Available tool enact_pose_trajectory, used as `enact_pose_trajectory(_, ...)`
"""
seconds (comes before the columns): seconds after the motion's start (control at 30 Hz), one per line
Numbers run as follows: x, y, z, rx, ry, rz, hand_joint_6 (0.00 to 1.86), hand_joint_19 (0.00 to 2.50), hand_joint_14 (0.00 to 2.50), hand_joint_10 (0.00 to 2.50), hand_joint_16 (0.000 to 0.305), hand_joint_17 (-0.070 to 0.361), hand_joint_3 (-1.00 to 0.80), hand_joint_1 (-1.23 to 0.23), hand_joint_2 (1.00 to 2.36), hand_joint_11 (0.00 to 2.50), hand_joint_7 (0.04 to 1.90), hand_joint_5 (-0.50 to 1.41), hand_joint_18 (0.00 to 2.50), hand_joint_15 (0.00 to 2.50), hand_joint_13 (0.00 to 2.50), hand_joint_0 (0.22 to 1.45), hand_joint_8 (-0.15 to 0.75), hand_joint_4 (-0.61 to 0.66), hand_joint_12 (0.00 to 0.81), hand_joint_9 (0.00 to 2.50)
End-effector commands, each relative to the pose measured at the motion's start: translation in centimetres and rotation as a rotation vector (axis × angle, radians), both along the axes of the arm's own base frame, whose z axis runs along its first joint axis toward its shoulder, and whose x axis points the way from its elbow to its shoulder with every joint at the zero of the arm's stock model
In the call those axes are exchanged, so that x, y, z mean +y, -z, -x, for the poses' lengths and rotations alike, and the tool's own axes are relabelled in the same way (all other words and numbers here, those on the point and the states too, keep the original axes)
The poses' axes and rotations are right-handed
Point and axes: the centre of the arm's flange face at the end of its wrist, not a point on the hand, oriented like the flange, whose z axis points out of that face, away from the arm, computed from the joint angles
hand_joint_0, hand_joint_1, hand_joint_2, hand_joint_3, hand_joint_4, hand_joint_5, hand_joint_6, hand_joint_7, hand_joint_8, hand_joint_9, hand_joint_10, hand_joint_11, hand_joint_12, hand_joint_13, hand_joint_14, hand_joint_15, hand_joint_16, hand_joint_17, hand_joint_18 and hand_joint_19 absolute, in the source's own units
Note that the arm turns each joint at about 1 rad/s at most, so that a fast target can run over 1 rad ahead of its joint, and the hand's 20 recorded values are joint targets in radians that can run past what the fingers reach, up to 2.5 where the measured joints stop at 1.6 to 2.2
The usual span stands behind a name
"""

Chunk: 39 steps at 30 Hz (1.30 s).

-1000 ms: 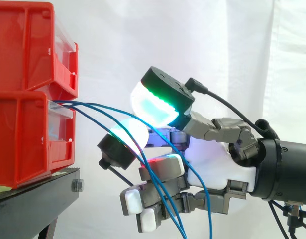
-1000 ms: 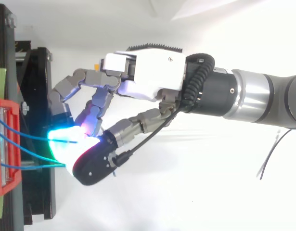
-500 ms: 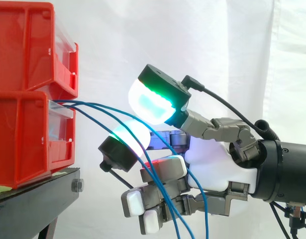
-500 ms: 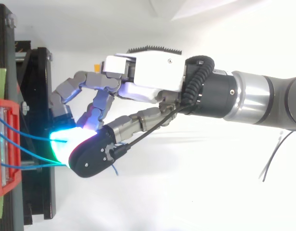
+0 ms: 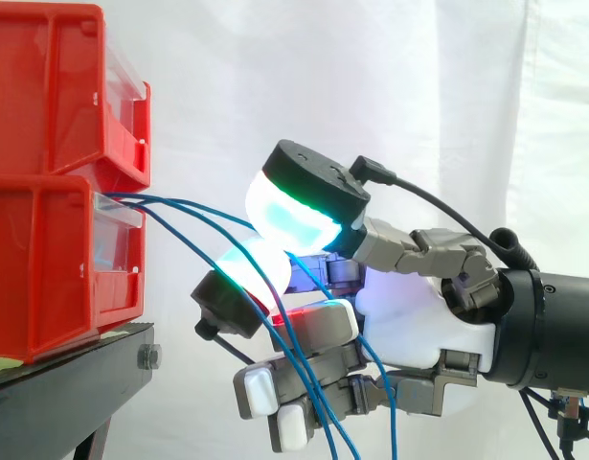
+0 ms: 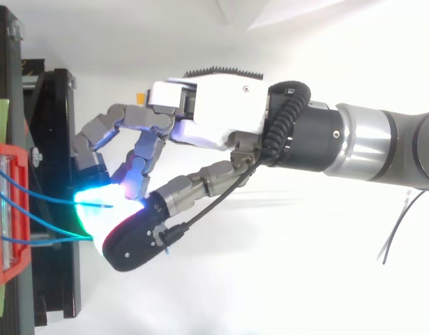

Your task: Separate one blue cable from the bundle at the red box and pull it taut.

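At the left edge: an upper red bin (image 5: 55,86) sits on a lower red bin (image 5: 45,268), both on a black stand (image 5: 64,383) before a white curtain (image 5: 419,96).
Blue cables (image 5: 131,200): three strands leave the front of the lower red bin close together, then spread to the right and downward.
Hand (image 5: 409,316): it reaches in from the right, with its palm about level with the lower red bin, near the bins but apart from them.
Grip: two big glowing pads (image 5: 289,216), green-cyan above and white-cyan below, are closed against each other, and the upper blue cable (image 5: 217,213) goes in between them, so the hand pinches this one strand.
Upper blue cable: it slopes gently down from the bin to the pads, then hangs down past the palm.
Other two strands: they slope down more steeply and cross in front of the lower curled fingers, which do not hold them.
Top view: the arm (image 6: 381,146) enters from the right, and the glow lies over the edge of the stand.
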Motion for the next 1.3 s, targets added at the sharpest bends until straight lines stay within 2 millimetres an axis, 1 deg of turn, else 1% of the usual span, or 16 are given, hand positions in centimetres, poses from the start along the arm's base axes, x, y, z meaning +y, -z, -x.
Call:
enact_pose_trajectory(0.0,-0.04,-0.08,-0.01,-0.001,0.001,0.000,0.90,0.70,0.02,0.02,0.051,0.115,-0.50,-0.60,1.00,1.26,1.11,-0.15,0.94,0.61,0.98,0.53,0.351,0.16,0.399,1.24)
enact_pose_trajectory(0.13,0.07,0.09,0.02,0.005,-0.001,0.001,0.88,0.71,0.02,0.02,0.050,0.114,-0.50,-0.46,1.00,1.24,1.07,-0.15,0.94,0.62,0.98,0.54,0.346,0.16,0.400,1.24)
enact_pose_trajectory(0.2,0.07,0.11,0.03,0.006,-0.001,0.001,0.88,0.72,0.02,0.02,0.049,0.111,-0.50,-0.43,1.00,1.25,1.06,-0.15,0.93,0.61,0.98,0.56,0.340,0.15,0.392,1.24)
enact_pose_trajectory(0.27,0.07,0.11,0.03,0.006,-0.001,0.001,0.87,0.72,0.02,0.02,0.048,0.108,-0.50,-0.47,1.00,1.25,1.09,-0.15,0.92,0.62,0.98,0.61,0.333,0.14,0.387,1.24)
enact_pose_trajectory(0.4,0.08,-0.08,0.00,0.003,-0.001,0.000,0.88,0.72,0.02,0.02,0.049,0.110,-0.29,-0.58,1.01,1.26,1.14,-0.14,0.92,0.62,0.98,0.59,0.341,0.15,0.392,1.24)
enact_pose_trajectory(0.43,0.08,-0.08,0.00,0.003,-0.001,0.000,0.88,0.69,0.02,0.02,0.053,0.119,-0.24,-0.63,1.01,1.26,1.13,-0.14,0.95,0.61,1.00,0.59,0.364,0.16,0.412,1.25)
enact_pose_trajectory(0.47,0.08,-0.08,0.00,0.003,-0.001,0.000,0.89,0.68,0.02,0.02,0.054,0.121,-0.22,-0.65,1.01,1.24,1.15,-0.14,0.96,0.61,1.00,0.59,0.376,0.16,0.414,1.26)
enact_pose_trajectory(0.67,0.07,-0.06,0.01,0.005,-0.001,0.001,0.90,0.67,0.02,0.02,0.055,0.125,-0.14,-0.73,1.01,1.25,1.14,-0.13,0.98,0.60,1.01,0.59,0.386,0.11,0.420,1.26)
enact_pose_trajectory(0.83,0.07,-0.06,0.01,0.005,-0.001,-0.001,0.89,0.66,0.02,0.02,0.055,0.124,-0.11,-0.74,1.02,1.25,1.15,-0.13,0.98,0.60,1.00,0.59,0.377,0.06,0.416,1.26)
enact_pose_trajectory(0.93,0.07,0.01,0.05,0.006,-0.002,-0.007,0.89,0.66,0.02,0.02,0.055,0.123,-0.12,-0.73,1.02,1.23,1.13,-0.12,0.97,0.60,1.00,0.59,0.376,0.04,0.416,1.25)
enact_pose_trajectory(1.0,0.07,-0.06,0.01,0.004,-0.003,-0.010,0.88,0.66,0.02,0.02,0.055,0.124,-0.15,-0.71,1.02,1.23,1.14,-0.13,0.97,0.60,0.99,0.58,0.373,0.06,0.417,1.26)
enact_pose_trajectory(1.07,0.12,-0.03,0.03,0.007,-0.007,-0.010,0.84,0.70,0.02,0.02,0.050,0.112,-0.32,-0.66,1.01,1.23,1.11,-0.14,0.90,0.62,0.96,0.56,0.343,0.07,0.392,1.21)
enact_pose_trajectory(1.1,0.11,0.00,0.06,0.010,-0.007,-0.010,0.83,0.71,0.02,0.02,0.050,0.113,-0.37,-0.66,1.01,1.21,1.07,-0.15,0.90,0.62,0.94,0.55,0.345,0.09,0.395,1.18)
enact_pose_trajectory(1.13,0.11,0.00,0.06,0.010,-0.007,-0.010,0.79,0.71,0.02,0.02,0.052,0.117,-0.47,-0.64,1.00,1.20,1.04,-0.14,0.89,0.60,0.92,0.53,0.350,0.12,0.403,1.17)
enact_pose_trajectory(1.17,0.12,-0.07,0.02,0.008,-0.007,-0.010,0.74,0.71,0.02,0.02,0.053,0.120,-0.50,-0.62,1.00,1.20,1.05,-0.14,0.89,0.61,0.92,0.52,0.357,0.13,0.412,1.16)
enact_pose_trajectory(1.27,0.13,-0.21,-0.06,0.005,-0.007,-0.011,0.64,0.71,0.02,0.02,0.056,0.127,-0.50,-0.59,1.00,1.16,1.10,-0.13,0.87,0.61,0.90,0.48,0.369,0.17,0.424,1.13)
